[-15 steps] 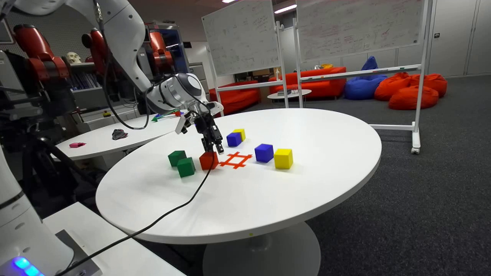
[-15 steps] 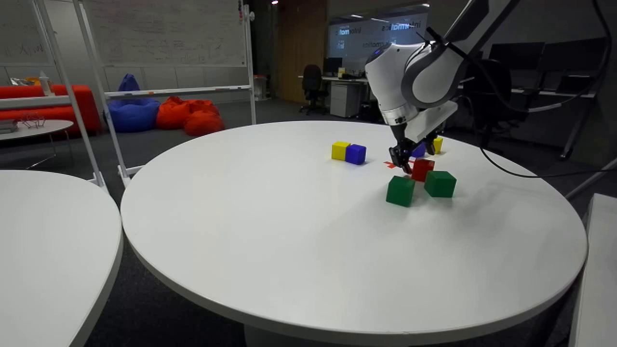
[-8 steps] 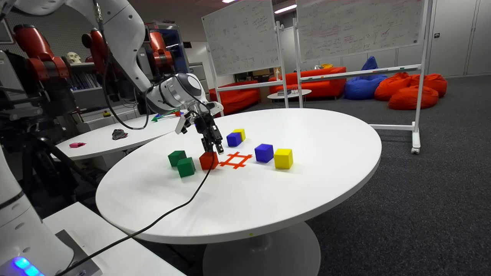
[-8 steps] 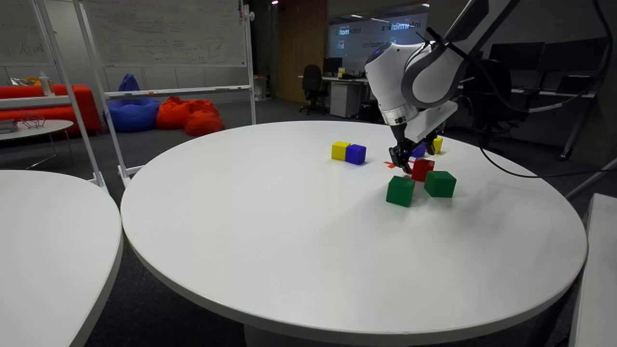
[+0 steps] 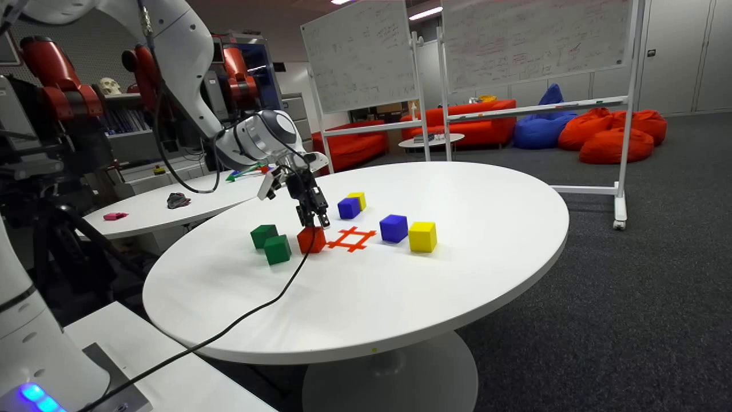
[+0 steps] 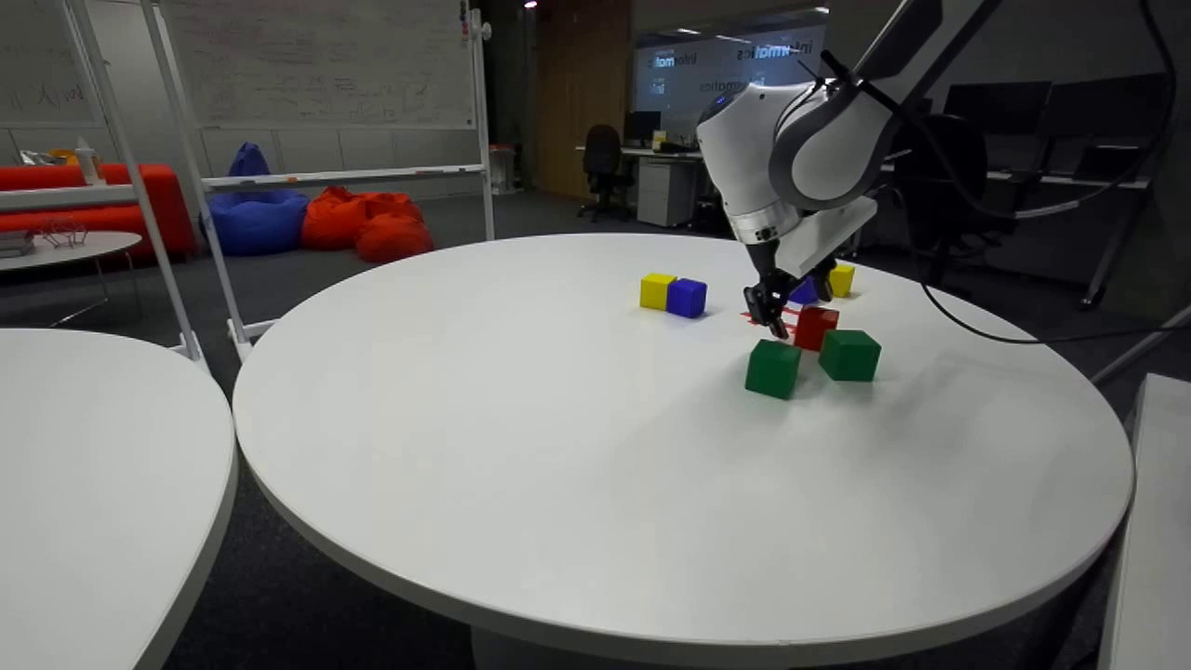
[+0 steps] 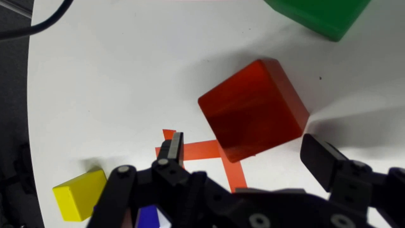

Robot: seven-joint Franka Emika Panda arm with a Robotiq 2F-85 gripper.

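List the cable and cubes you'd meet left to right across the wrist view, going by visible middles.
Curved black cable → yellow cube → dark blue cube, mostly hidden → red cube → green cube, cut off by the frame. Cube material: can't tell.

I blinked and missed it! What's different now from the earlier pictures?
The open gripper moved a tiny bit left in both exterior views. It grabbed nothing and let nothing go. The red cube, green cubes, blue cubes and yellow cubes all stayed put.
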